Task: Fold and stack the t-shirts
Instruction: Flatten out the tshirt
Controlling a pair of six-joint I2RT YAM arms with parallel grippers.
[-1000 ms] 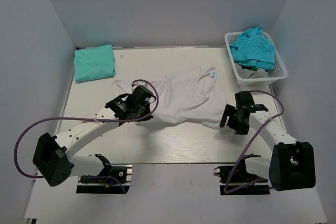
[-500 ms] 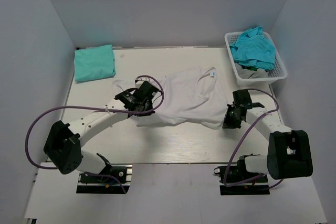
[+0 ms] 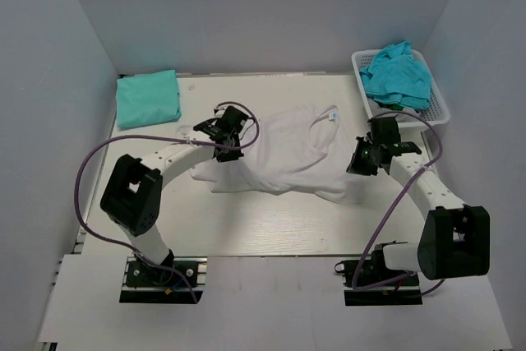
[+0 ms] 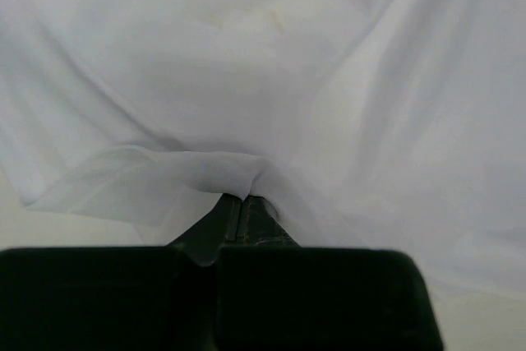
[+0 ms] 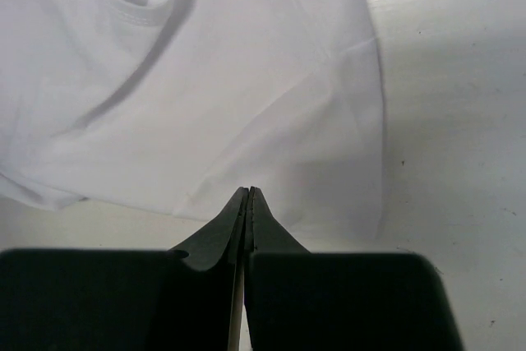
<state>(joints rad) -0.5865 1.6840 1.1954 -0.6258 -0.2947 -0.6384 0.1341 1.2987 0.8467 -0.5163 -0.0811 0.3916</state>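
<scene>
Folded teal t-shirt point(image 3: 148, 98): far-left corner of surface point(image 3: 246, 219). Left end effector point(image 4: 242, 203) clenched on bunched left edge of white t-shirt point(image 3: 288, 150), spread mid-surface. Right end effector point(image 5: 249, 196) pinched shut at its right hem. Teal t-shirts point(image 3: 396, 76) heaped in basket point(image 3: 440, 108), far right.

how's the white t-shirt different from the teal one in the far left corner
The white t-shirt lies spread and rumpled mid-table; the folded teal t-shirt is a neat rectangle. The left end effector pinches the white t-shirt; nothing touches the folded teal t-shirt. Both rest on the table.
</scene>
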